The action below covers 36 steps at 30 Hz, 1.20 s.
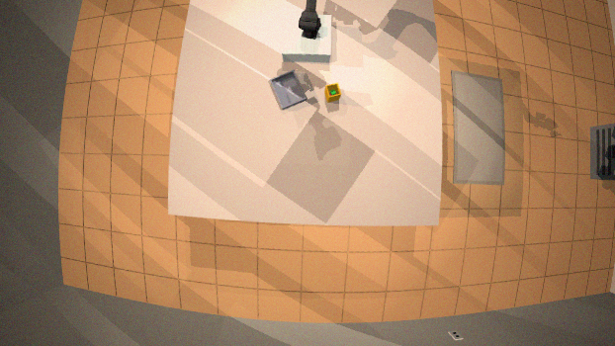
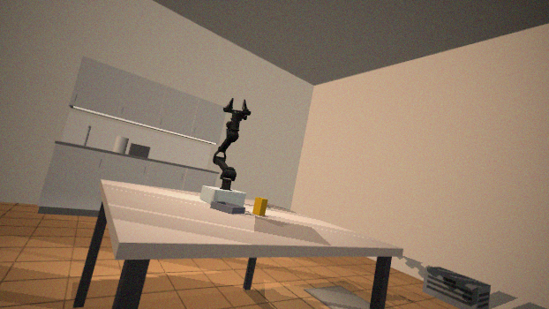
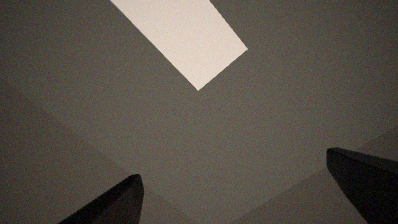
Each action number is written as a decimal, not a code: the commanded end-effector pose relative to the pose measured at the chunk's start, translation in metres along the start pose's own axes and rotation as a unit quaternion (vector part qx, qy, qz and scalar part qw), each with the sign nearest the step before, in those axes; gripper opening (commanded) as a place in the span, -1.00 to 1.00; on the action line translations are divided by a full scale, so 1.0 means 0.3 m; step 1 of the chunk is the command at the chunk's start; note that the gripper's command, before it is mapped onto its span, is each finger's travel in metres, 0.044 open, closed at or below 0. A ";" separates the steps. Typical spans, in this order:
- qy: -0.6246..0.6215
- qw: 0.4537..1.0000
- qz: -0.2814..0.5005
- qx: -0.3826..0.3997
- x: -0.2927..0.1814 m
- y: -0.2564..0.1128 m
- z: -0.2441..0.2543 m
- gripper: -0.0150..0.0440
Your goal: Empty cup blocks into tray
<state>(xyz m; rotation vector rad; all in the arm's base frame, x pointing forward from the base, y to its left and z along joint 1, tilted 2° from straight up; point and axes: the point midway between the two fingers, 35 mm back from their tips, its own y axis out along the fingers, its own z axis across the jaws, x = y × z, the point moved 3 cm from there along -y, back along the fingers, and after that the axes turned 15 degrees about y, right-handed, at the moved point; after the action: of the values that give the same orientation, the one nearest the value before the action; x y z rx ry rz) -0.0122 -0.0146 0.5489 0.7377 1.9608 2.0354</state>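
From the top view, I judge that I am at the approach, with neither lift nor pour done: the yellow cup [image 1: 335, 95] [image 2: 259, 207] stands upright on the surface [image 1: 222, 163] [image 2: 185, 229], green showing inside it, which I take for the blocks, though I cannot count them. The grey tray [image 1: 288, 90] [image 2: 227, 207] lies beside it, apart, set at a slant, and I see no block in it. My white base block [image 1: 307, 57] [image 2: 222, 195] is close by both. In the exterior view my arm [image 2: 228, 140] rises from that block, well above the cup, and my pincer [image 2: 237, 105] [image 3: 233, 170] points upward, its fingers wide apart with nothing between them. The next move, as I see it, calls for folding over, turning the pincer down and bringing the fingers around the cup's walls without nudging it. The tray's raised rim sits near enough that a broad sweep might catch it, and a knock could topple the cup and spill the blocks on the surface. Farther off stand a kitchen counter [image 2: 128, 157] and a slatted box [image 1: 602, 152] [image 2: 456, 287] on the floor, neither in my way. In the wrist view I get only the two dark fingertips against grey, with a pale patch [image 3: 192, 42] beyond; neither cup nor tray shows there, so this view cannot guide the grasp until I turn down.
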 end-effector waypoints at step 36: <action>0.233 0.447 0.787 0.357 -0.630 -1.381 0.712 1.00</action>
<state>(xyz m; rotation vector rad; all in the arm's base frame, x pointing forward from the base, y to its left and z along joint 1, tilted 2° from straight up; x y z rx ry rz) 0.1841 0.1147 0.1123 3.5568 2.7719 1.6101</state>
